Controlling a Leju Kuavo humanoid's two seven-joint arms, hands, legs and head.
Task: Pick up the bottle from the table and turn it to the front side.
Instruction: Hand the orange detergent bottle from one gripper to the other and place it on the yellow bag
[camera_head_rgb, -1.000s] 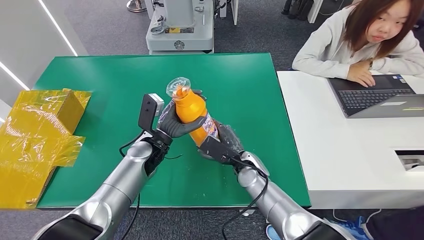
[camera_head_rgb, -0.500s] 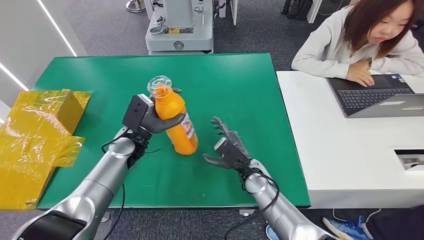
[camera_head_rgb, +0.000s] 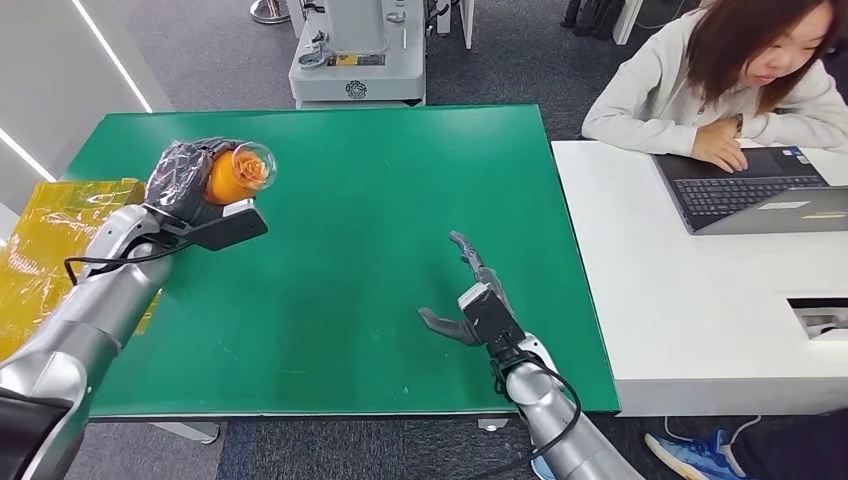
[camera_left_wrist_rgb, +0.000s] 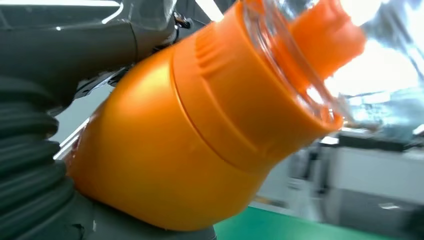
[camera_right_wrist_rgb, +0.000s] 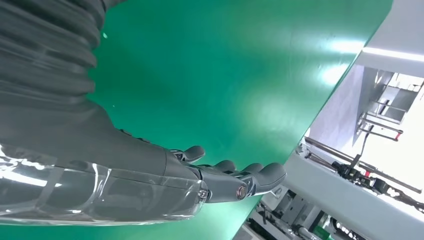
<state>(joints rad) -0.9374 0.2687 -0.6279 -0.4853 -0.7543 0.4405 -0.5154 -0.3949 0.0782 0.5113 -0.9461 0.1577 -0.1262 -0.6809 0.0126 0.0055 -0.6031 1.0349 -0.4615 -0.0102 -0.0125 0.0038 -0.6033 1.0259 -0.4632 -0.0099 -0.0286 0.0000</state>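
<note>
Your left hand (camera_head_rgb: 185, 180) has the one orange bottle (camera_head_rgb: 232, 174) wrapped in its fingers (camera_head_rgb: 178, 165), lifted at the far left of the green surface (camera_head_rgb: 400, 200). From the head view the clear cap points up toward the camera, so the bottle's long axis runs roughly toward you, with the body hidden behind the cap and hand. In the left wrist view the bottle (camera_left_wrist_rgb: 200, 130) sits tight against the hand and tilts away from it, cap end outward. You cannot read a label in either view, so which side faces front is unclear.

Your right hand (camera_head_rgb: 478, 305) holds nothing. Its fingers (camera_head_rgb: 468, 252) are spread and stretched out flat above the near right part of the surface, well apart from the bottle. The left hand alone has it, so any turning now depends on that wrist, unless you bring the right hand across.

Count: one bottle, two hands, one person (camera_head_rgb: 740, 70) seated at the white desk (camera_head_rgb: 680, 300) on the right with one laptop (camera_head_rgb: 750, 190), and crumpled yellow wrapping (camera_head_rgb: 50, 250) at the left edge.
</note>
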